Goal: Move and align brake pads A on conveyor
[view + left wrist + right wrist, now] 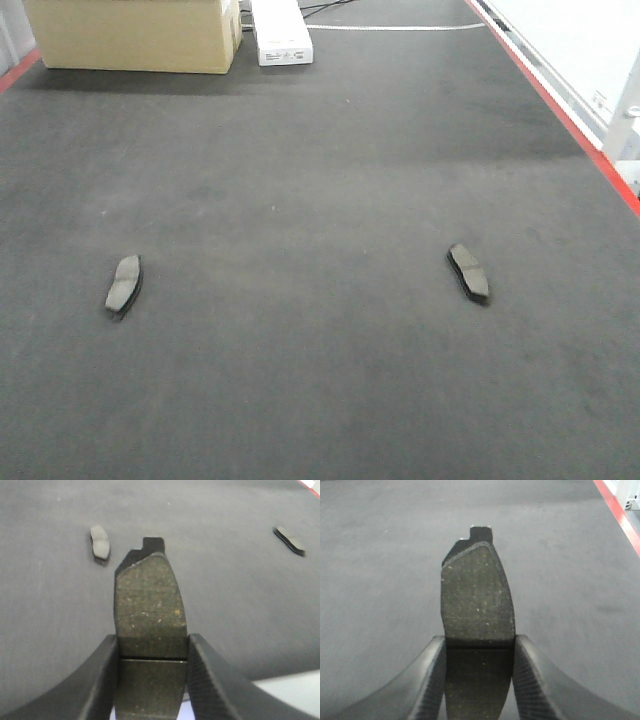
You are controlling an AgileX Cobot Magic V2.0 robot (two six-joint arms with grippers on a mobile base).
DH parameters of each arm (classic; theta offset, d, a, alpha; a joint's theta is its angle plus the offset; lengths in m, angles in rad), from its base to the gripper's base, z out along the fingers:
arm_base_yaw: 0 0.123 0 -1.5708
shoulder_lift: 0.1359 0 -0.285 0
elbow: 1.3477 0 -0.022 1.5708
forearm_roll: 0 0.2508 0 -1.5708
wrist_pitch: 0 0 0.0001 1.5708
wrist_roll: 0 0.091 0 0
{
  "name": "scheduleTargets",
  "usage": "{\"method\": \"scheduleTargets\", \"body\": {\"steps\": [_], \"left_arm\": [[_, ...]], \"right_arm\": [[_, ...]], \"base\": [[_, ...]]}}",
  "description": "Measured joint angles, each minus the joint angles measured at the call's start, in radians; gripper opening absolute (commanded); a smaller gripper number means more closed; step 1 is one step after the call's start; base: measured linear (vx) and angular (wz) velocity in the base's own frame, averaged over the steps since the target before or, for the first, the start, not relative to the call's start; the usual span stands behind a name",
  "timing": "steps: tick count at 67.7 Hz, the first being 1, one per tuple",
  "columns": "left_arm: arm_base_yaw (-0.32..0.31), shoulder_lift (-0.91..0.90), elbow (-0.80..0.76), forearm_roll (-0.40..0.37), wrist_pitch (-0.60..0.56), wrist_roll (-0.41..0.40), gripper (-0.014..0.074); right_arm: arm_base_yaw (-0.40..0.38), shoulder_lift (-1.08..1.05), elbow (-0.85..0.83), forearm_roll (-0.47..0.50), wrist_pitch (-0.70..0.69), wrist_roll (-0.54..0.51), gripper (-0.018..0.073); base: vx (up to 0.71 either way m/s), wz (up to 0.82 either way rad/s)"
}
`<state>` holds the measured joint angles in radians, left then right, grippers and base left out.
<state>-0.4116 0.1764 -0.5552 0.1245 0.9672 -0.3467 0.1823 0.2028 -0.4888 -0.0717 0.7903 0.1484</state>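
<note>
Left gripper (152, 680) — two black curved fingers (102, 680), ribbed inner faces, right gripper (479, 680) — same matte black fingers (532, 680)

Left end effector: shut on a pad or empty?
Shut on a pad. In the left wrist view, the left end effector has both fingers pressed against the sides of a brake pad.

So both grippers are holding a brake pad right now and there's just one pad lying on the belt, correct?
Not quite. Both hold one: the left gripper grips a brake pad, and the right gripper grips another pad. But two pads lie on the conveyor, not one: the front-facing view shows a left pad and a right pad.
</note>
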Motion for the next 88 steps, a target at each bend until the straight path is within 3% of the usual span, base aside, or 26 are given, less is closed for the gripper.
{"method": "scheduleTargets", "body": {"steps": [34, 88], "left_arm": [[0.000, 0.000, 0.000, 0.000, 0.000, 0.000, -0.0006], [0.000, 0.000, 0.000, 0.000, 0.000, 0.000, -0.0006]], "right_arm": [[0.000, 0.000, 0.000, 0.000, 0.000, 0.000, -0.0004], [0.000, 0.000, 0.000, 0.000, 0.000, 0.000, -0.0004]], "base": [[0.20, 0.02], [0.01, 0.00]]}}
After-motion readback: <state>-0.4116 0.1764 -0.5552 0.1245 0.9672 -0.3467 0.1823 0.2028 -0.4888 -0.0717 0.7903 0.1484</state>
